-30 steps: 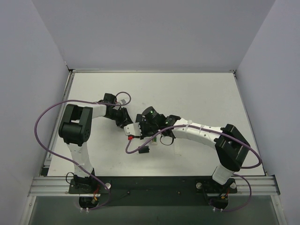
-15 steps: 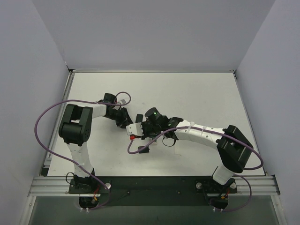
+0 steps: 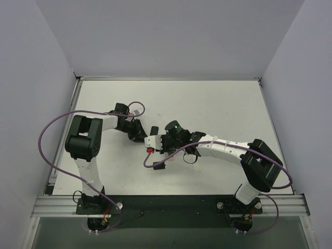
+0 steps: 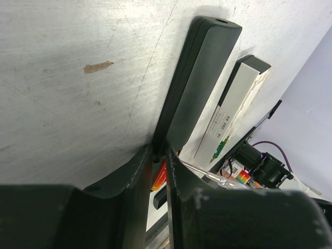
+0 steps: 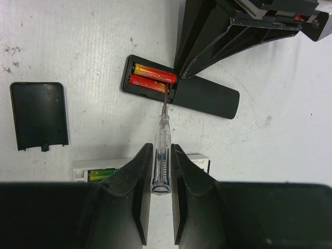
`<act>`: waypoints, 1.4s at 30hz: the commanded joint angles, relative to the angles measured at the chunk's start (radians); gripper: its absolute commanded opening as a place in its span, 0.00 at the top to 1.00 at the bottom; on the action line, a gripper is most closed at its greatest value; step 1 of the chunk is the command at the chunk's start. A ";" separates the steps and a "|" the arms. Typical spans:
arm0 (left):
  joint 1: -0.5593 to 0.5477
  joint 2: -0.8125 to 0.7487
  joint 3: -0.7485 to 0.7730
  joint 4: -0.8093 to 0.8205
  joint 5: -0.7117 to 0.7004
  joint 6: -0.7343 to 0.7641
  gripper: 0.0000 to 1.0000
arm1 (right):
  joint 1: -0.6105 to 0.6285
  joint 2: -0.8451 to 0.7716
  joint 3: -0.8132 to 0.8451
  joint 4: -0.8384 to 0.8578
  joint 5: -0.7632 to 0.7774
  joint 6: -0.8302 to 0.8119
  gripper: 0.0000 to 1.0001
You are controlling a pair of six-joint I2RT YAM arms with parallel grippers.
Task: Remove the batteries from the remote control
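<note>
Grey walls close in a white bench (image 3: 223, 104). From above, both my arms reach inward until the wrists meet a little left of its middle, with purple cables looping off each.

From my left wrist, the scratched bench top fills the upper left. My left pincer (image 4: 158, 153) is narrow, pressed on the middle of the black remote control (image 4: 202, 78), which runs away from me across the bench. Just beside it, further right, lies the white remote control (image 4: 236, 98).

From my right wrist, my right pincer (image 5: 162, 149) is pinched tight on a screwdriver (image 5: 161, 137) with a clear handle, its thin shaft pointing away from me. The tip touches the red batteries (image 5: 151, 78), two of them lying side by side in the open compartment at the left end of the black remote control. My left pincer's fingers (image 5: 207, 44) come down from the upper right onto that remote, just beside the compartment. A black battery cover (image 5: 39, 115) lies flat on the bench, apart to the left. At the bottom edge, the white remote control's open compartment shows a green battery (image 5: 101, 174), partly hidden by my right pincer.
</note>
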 commanded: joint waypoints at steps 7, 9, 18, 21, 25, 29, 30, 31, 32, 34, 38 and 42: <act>-0.039 0.048 -0.021 -0.046 -0.088 0.037 0.74 | -0.005 0.017 -0.082 -0.011 -0.078 0.099 1.00; -0.041 0.048 -0.021 -0.043 -0.087 0.037 0.74 | -0.012 0.011 -0.088 0.019 -0.090 0.131 1.00; -0.048 0.041 -0.024 -0.041 -0.087 0.034 0.74 | -0.046 0.006 -0.136 0.136 -0.146 0.240 1.00; -0.050 0.040 -0.024 -0.040 -0.088 0.034 0.74 | -0.057 0.017 -0.140 0.151 -0.167 0.278 1.00; -0.053 0.041 -0.027 -0.040 -0.088 0.032 0.74 | -0.067 0.012 -0.168 0.200 -0.179 0.335 1.00; -0.058 0.044 -0.027 -0.037 -0.090 0.029 0.74 | -0.075 0.011 -0.177 0.216 -0.186 0.372 1.00; -0.058 0.047 -0.026 -0.037 -0.088 0.029 0.74 | -0.080 0.012 -0.179 0.220 -0.193 0.384 1.00; -0.059 0.048 -0.027 -0.037 -0.088 0.029 0.74 | -0.081 0.011 -0.183 0.232 -0.201 0.400 1.00; -0.059 0.049 -0.026 -0.037 -0.087 0.029 0.74 | -0.090 0.012 -0.185 0.240 -0.208 0.427 1.00; -0.061 0.044 -0.027 -0.032 -0.081 0.028 0.74 | -0.095 0.012 -0.197 0.272 -0.216 0.458 1.00; -0.067 0.038 -0.033 -0.024 -0.079 0.026 0.74 | -0.101 0.032 -0.185 0.280 -0.224 0.528 1.00; -0.072 0.041 -0.032 -0.026 -0.079 0.024 0.74 | -0.103 0.049 -0.168 0.283 -0.245 0.571 1.00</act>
